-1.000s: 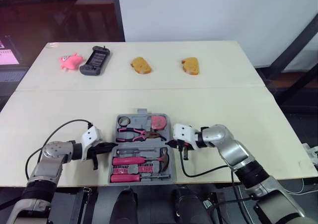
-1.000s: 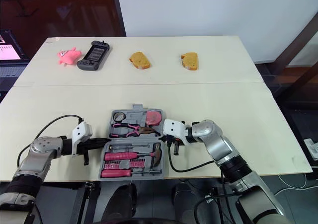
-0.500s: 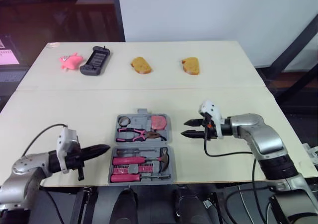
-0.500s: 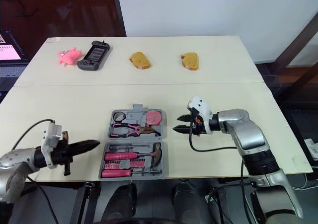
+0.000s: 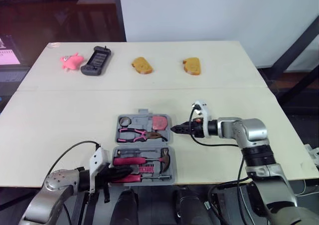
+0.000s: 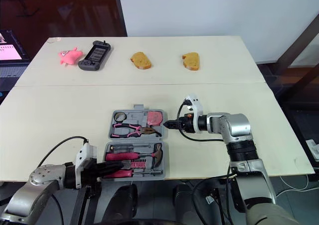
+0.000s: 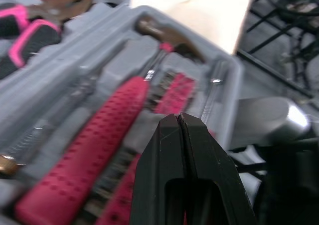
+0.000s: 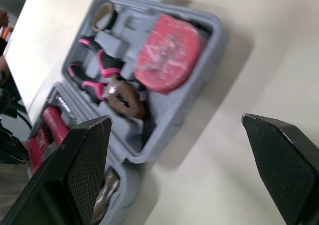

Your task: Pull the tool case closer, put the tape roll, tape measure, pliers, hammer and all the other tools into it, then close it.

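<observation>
At the near edge of the table [image 5: 60, 135], the left gripper [image 7: 178, 119], fingers pressed together on nothing, lies over the near half of the case [image 5: 143, 144], by the hammer [image 5: 149, 160]. Pliers [image 5: 137, 133], tape measure [image 5: 159, 121] and tape roll [image 5: 124, 120] sit in the far half, where the right gripper [image 5: 175, 129], fingers spread, points at the rim. Pulling and packing look done; the case is still open, so closing remains.
</observation>
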Controlling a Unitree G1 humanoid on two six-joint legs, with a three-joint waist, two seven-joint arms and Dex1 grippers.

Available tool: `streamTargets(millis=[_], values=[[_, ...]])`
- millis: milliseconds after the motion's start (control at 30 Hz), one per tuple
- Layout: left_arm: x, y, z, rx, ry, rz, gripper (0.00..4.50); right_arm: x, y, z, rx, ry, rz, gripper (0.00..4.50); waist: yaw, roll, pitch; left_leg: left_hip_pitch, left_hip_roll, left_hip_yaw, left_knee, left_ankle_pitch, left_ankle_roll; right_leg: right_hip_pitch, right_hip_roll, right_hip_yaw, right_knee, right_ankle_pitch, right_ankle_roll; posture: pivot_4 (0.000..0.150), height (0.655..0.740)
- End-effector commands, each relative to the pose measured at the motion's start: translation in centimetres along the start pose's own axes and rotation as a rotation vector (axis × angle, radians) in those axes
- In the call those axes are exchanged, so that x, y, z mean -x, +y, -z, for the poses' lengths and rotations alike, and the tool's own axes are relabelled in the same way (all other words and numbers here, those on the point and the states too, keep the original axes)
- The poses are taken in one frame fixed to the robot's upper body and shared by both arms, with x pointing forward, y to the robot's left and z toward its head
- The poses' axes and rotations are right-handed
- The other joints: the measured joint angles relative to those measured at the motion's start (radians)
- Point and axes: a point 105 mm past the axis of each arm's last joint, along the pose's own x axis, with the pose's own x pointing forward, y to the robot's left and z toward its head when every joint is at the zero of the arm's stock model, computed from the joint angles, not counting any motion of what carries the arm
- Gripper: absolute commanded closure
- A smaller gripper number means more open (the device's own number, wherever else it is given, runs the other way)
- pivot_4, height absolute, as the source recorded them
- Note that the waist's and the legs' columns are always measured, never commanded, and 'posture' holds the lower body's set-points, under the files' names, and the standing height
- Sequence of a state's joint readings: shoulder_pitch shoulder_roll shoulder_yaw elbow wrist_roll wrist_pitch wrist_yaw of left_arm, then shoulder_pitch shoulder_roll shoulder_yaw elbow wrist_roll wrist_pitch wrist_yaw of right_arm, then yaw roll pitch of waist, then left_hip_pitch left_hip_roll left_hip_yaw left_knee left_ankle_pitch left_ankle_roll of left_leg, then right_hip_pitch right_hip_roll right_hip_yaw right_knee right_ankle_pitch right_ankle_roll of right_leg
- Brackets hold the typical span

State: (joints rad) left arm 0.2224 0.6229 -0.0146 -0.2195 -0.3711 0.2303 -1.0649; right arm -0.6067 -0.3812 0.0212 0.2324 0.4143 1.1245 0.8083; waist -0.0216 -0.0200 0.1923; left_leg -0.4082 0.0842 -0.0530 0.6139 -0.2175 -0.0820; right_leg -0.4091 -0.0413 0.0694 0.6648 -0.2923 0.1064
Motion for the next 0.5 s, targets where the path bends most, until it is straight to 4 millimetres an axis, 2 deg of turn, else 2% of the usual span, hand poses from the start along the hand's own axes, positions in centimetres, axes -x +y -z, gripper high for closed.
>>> streamTargets(millis=[33,300,400,500], values=[[-0.4,0.1,0.7,-0.013,0.02,-0.012,4.5,-0.7,0.3,-1.6,0.013,-0.057,-0.015,0.08,-0.007,0.0,0.0,0.0,0.0,0.0,0.0,0.0,0.0,0.0,0.0,0.0,0.0,0.0,0.0,0.15,0.74],[-1.1,-1.0,2.8,0.018,0.086,0.0,4.5,-4.5,1.0,-2.6,-0.085,-0.111,-0.078,0.08,-0.026,0.002,-0.001,0.0,0.0,0.0,-0.001,0.0,0.0,0.0,0.0,0.0,0.0,0.0,0.001,0.15,0.74],[-1.6,-1.0,3.1,0.021,0.09,-0.009,4.5,-5.9,2.2,-2.2,-0.217,-0.123,-0.196,0.08,-0.025,0.004,-0.001,0.001,0.0,0.0,-0.001,0.0,0.0,0.0,0.0,0.0,0.0,0.0,0.001,0.15,0.74],[-2.1,-1.6,2.9,0.03,0.082,-0.007,4.5,-6.2,2.9,-2.6,-0.295,-0.163,-0.281,0.08,-0.023,0.004,-0.001,0.001,0.0,0.0,-0.001,0.0,0.0,0.001,0.0,0.0,0.0,0.0,0.001,0.15,0.74]])
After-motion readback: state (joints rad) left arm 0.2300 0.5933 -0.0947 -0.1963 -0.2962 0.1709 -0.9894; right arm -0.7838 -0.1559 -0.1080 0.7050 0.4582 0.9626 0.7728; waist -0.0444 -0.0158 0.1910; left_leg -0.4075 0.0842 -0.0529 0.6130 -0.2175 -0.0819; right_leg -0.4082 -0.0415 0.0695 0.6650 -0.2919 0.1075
